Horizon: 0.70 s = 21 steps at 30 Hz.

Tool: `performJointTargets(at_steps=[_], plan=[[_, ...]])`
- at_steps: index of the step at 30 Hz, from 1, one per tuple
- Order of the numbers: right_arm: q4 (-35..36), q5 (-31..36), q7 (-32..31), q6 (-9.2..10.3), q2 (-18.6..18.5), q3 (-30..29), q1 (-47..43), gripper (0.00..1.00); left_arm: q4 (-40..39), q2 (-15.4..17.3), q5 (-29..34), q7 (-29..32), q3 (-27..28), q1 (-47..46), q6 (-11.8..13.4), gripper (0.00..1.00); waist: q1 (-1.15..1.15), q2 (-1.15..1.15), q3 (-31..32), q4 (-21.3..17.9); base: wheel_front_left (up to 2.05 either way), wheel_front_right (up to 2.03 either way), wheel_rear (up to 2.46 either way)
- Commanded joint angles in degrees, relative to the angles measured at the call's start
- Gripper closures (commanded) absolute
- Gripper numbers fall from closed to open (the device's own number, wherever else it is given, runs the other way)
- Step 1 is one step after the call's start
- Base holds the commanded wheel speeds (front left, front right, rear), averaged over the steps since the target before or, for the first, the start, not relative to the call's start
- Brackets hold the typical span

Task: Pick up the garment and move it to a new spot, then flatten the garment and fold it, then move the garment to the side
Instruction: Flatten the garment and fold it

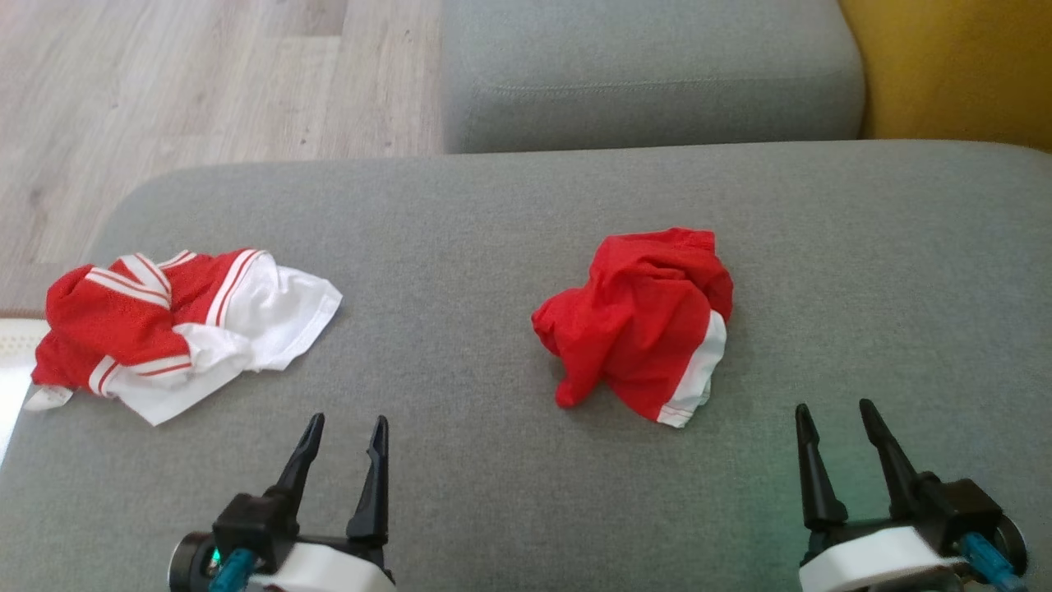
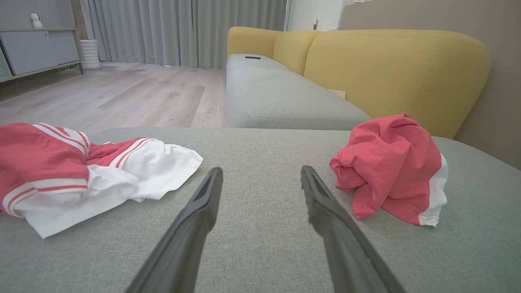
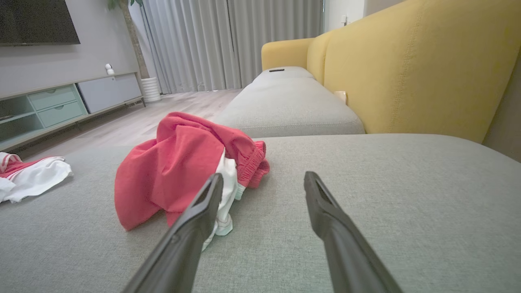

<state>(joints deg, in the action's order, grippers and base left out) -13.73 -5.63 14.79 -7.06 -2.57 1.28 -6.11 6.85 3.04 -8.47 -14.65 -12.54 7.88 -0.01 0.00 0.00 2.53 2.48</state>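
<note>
All 3 steps look ahead of you: left end effector [image 1: 348, 417] and right end effector [image 1: 832, 404] stand wide open, empty; the red garment [image 1: 641, 325] lies crumpled, ungrasped.

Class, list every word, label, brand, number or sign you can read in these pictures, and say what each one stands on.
None: no text can be read anywhere.
Striped garment: red and white stripes, no lettering.
Red garment: plain with a white band, no lettering.
Small dark thing on the far sofa seat: too small to tell.
</note>
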Motion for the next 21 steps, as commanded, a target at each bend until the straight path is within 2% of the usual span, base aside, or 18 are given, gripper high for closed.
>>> performJointTargets(at_steps=[1,9,17,20,21], plan=[[1.6,-0.1,0.2,-0.43,-0.3,1.5,2.7,0.00,-2.1,-0.2,0.5,-0.3,1.1,-3.5,-0.1,0.00,0.00,0.00,-0.5,0.4,0.00,0.00,0.00],[-2.3,-2.1,0.2,-0.43,-0.3,3.9,5.6,0.00,-2.6,-0.2,1.3,-0.3,0.0,-4.9,-0.7,0.00,0.00,0.00,-2.9,1.4,0.00,0.00,0.00],[-13.6,-7.9,0.2,-0.43,-0.3,10.4,13.9,0.00,-3.2,-0.2,1.3,-0.3,-1.9,-7.5,-1.2,0.00,0.00,0.00,-7.4,2.8,0.00,0.00,0.00],[-18.0,-8.2,0.2,-0.43,-0.3,12.0,17.7,0.00,-3.6,-0.2,1.8,-0.3,-2.8,-8.8,-1.3,0.00,0.00,0.00,-9.1,3.5,0.00,0.00,0.00],[-21.6,-7.6,0.2,-0.43,-0.3,11.7,19.7,0.00,-3.7,-0.2,1.7,-0.3,-3.0,-9.3,-1.2,0.00,0.00,0.00,-9.9,3.8,0.00,0.00,0.00]])
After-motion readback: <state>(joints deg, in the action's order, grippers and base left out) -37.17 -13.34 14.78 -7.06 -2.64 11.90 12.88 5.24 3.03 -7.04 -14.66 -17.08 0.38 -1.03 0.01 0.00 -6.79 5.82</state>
